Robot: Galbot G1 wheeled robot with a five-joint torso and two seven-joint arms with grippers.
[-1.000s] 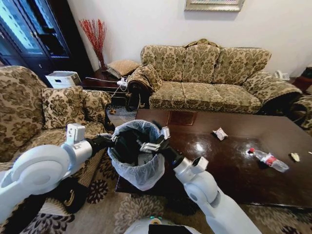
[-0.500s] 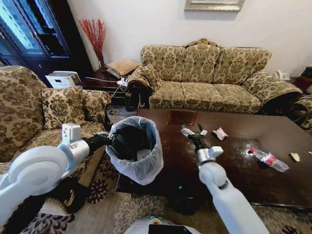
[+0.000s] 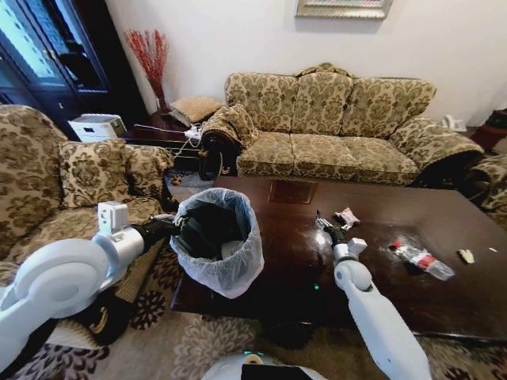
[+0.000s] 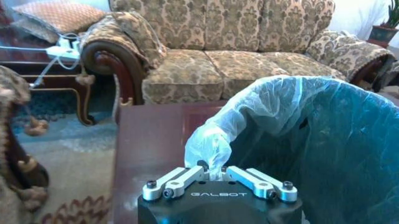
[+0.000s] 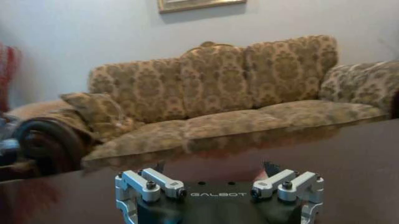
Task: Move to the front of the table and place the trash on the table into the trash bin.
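Note:
The trash bin (image 3: 230, 273), round and dark with a whitish bag over its rim, hangs at the table's (image 3: 372, 301) left end. My left gripper (image 3: 176, 229) is shut on the bag's rim; in the left wrist view the gripper (image 4: 212, 171) pinches the folded bag (image 4: 274, 107). My right gripper (image 3: 326, 225) is open low over the table, just left of a crumpled white paper wad (image 3: 346, 215). In the right wrist view the gripper (image 5: 215, 170) stands spread with nothing between its fingers. A crushed clear bottle (image 3: 420, 259) with a red label and a small yellowish scrap (image 3: 467, 256) lie farther right.
A patterned sofa (image 3: 333, 127) stands behind the table and an armchair (image 3: 87, 174) to the left. A white box appliance (image 3: 97, 127) sits by the dark cabinet. Patterned rug lies in front.
My right arm swung from over the bin out to the right across the table, ending beside the paper wad. The left gripper kept its hold on the bin. The camera shifted slightly.

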